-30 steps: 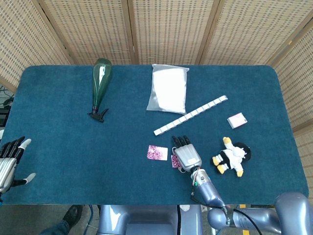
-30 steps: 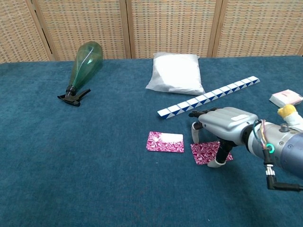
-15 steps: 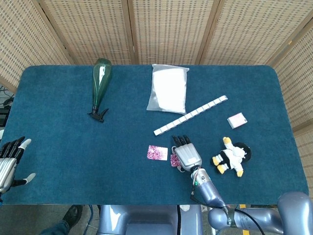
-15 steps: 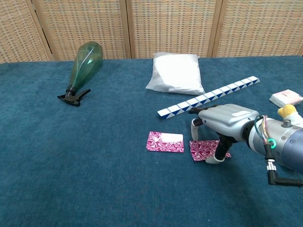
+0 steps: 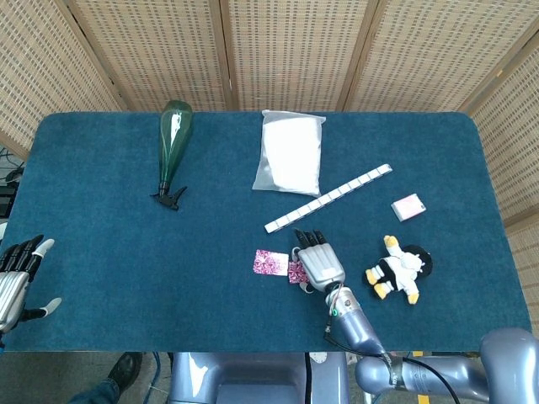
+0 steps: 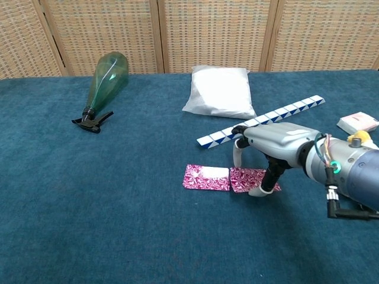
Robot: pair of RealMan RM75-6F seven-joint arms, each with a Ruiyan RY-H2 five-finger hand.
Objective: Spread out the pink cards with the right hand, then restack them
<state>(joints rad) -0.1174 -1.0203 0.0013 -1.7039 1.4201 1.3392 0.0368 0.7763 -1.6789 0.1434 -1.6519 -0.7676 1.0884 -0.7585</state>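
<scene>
One pink patterned card lies flat on the blue cloth; my right hand holds another just above it. The left card (image 6: 206,177) (image 5: 270,262) lies free. Right beside it, almost touching, is the second card (image 6: 247,178) (image 5: 296,272), partly hidden under my right hand (image 6: 273,148) (image 5: 318,264). That hand arches palm-down over it, with fingertips (image 6: 238,158) and thumb gripping the card. My left hand (image 5: 15,278) hangs off the table's left front corner, fingers apart and holding nothing; the chest view does not show it.
A blue-white segmented ruler (image 6: 260,120) lies just behind my right hand. A white bag (image 6: 220,90) and a green spray bottle (image 6: 105,83) lie farther back. A plush toy (image 5: 399,268) and a small pink pack (image 5: 408,206) are to the right.
My right hand has lifted the card under it and carried it leftward, closing the gap until it is next to the left card. The left hand has not moved.
</scene>
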